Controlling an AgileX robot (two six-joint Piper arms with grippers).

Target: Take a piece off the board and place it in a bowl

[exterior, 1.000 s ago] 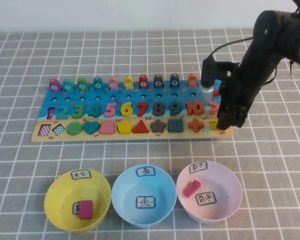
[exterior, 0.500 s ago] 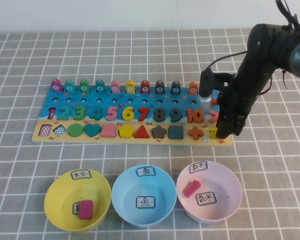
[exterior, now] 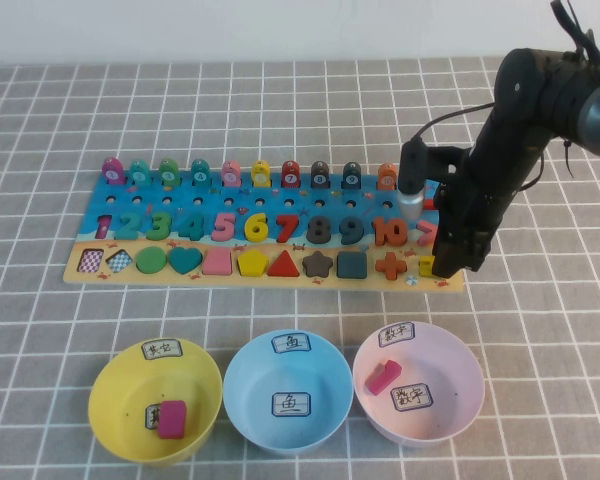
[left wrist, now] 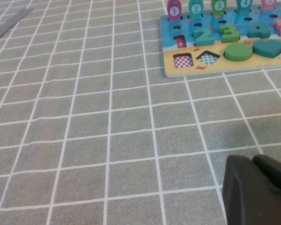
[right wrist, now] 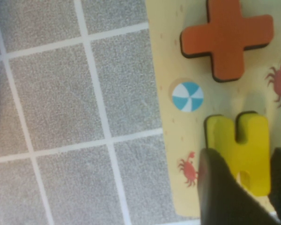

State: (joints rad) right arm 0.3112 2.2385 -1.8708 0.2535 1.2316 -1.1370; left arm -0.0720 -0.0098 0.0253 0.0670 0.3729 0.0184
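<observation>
- The small flat yellow wooden equals-sign piece (right wrist: 241, 150) sits on the tan strip at the right end of the long blue-and-tan wooden puzzle board (exterior: 250, 270), right beside the orange wooden plus piece (right wrist: 226, 35). Two chunky parallel bars joined together, edges a bit worn.
- The right gripper (right wrist: 246, 180) is down over that piece with a dark finger (right wrist: 220, 192) on each side of it, so it's grasping the equals sign, which looks like it's on the board.
- From the high view the black right arm (exterior: 510, 130) reaches in from the right side, bends down steeply at the board's right end, and mostly hides the piece.
- The left gripper (left wrist: 255, 190) is parked high over the grey checked tablecloth (left wrist: 84, 117), off near the board's left end. Only a dark bit of it shows, so I can't tell if it's released or clenched.
- The yellow round plastic bowl (exterior: 115, 385) with white handwritten labels is at the near left, well apart from the piece, with a pink block (exterior: 171, 419) inside.
</observation>
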